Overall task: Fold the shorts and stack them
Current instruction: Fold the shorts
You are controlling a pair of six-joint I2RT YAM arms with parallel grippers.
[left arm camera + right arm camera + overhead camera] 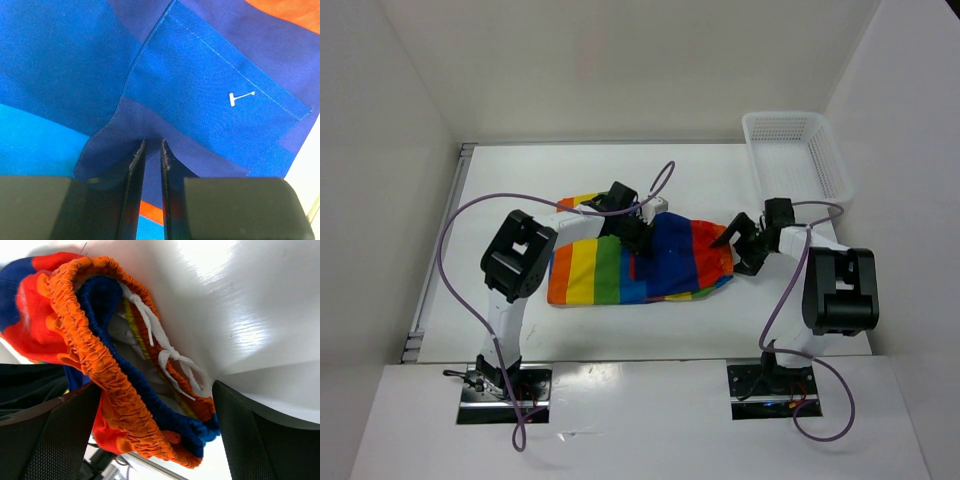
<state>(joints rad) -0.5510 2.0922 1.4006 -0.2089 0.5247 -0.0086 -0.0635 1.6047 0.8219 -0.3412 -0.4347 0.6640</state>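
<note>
At the near edge, 2 arm bases sat bolted L and R, purple cables [455, 225] looping up from each. Just beyond them we saw the shorts [620, 270] lying flat across the middle of the white table [520, 180], stripes running red, orange, yellow, green, then blue toward the R, with the gathered waist end pointing R.

The left gripper [152, 145] was down on the blue middle of the shorts. Its 2 fingers [135, 165] were drawn nearly together, a thin slit between them, not yet nipping the dark blue cloth that lay beneath the tips. Beside it, in the wrist view, lay a stitched blue pocket [215, 85] with a small white plastic tag pin [241, 97].

The right gripper [150, 395] was at the waist end, fingers spread wide apart to either side of the orange elastic waistband [100, 365], gripping nothing. The white drawstring [165, 352], tied in a knot, lay against the waistband between them.

Farthest back, at the R rear corner, stood a white mesh basket [795, 150], well apart from the shorts.
</note>
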